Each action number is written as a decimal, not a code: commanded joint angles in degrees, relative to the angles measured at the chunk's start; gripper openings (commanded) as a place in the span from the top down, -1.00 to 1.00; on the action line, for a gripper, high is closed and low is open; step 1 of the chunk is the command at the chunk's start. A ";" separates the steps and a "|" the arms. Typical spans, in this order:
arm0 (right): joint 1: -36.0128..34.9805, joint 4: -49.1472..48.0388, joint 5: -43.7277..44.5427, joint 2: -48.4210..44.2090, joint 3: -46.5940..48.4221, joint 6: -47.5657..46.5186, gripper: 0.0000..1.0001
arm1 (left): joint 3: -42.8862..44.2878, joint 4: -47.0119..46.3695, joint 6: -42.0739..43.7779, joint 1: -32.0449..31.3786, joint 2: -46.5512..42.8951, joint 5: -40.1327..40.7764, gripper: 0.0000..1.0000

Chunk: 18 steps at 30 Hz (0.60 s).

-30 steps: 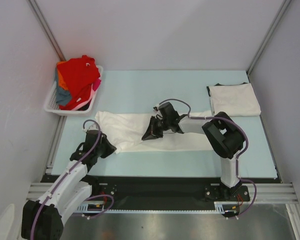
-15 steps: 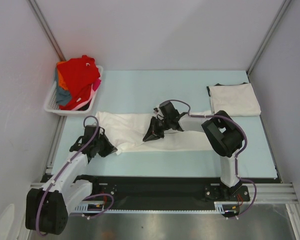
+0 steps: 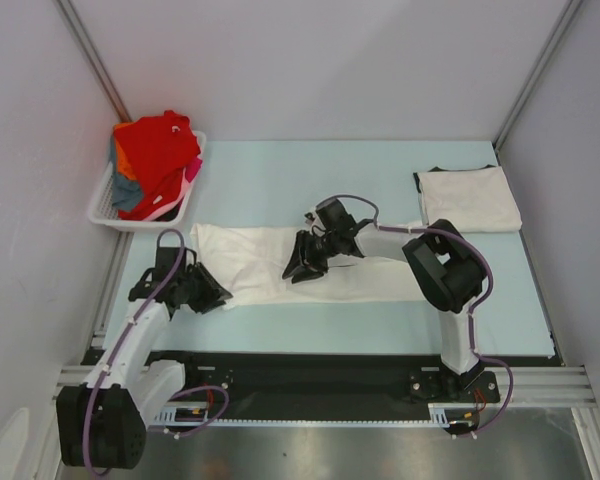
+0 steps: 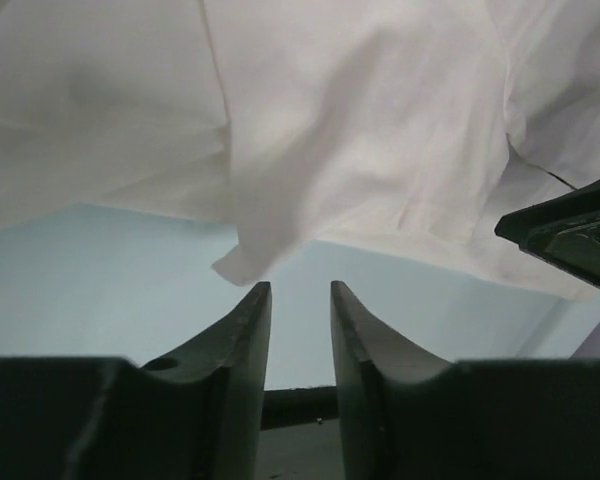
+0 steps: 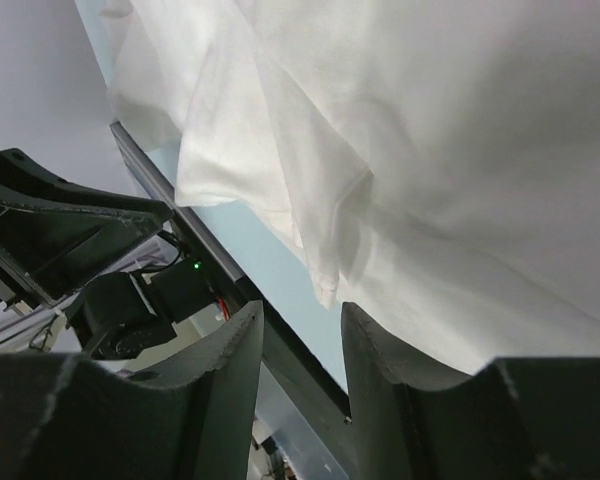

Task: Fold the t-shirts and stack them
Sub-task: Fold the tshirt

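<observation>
Thing in hand: white tee, a long lengthwise-folded band across centre of table, running 9 to 3 o'clock.

Just changed: both tools clamped a second ago, now let go. Jaws parted, nothing between them, cloth edge just beyond tips.

left gripper: released, drawn back off 8 o'clock end.

right gripper: released, at band's middle.

Judgement: lengthwise fold laid; crosswise fold next.

folded off-white tee waits at 2 o'clock. basket at 10 o'clock, red tee on top.
</observation>
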<state>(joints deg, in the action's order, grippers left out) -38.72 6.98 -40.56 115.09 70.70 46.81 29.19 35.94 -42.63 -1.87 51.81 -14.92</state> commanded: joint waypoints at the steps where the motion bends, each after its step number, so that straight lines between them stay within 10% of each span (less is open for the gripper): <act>1: -0.83 3.37 2.14 0.05 2.95 -2.94 0.15 | 2.62 1.76 1.41 0.55 -0.13 -1.87 0.24; 6: -2.84 9.01 7.14 -0.65 7.52 -6.99 0.21 | 5.70 3.96 1.76 0.55 -5.66 1.82 -0.35; 18: -12.07 -4.55 17.34 -5.22 2.10 1.51 0.15 | 11.86 -8.32 3.52 0.64 6.80 3.60 -0.33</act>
<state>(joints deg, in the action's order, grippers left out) -48.84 11.49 -27.75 114.06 76.86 42.11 39.92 34.72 -39.97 -1.67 55.94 -9.87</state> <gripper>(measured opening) 0.418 0.665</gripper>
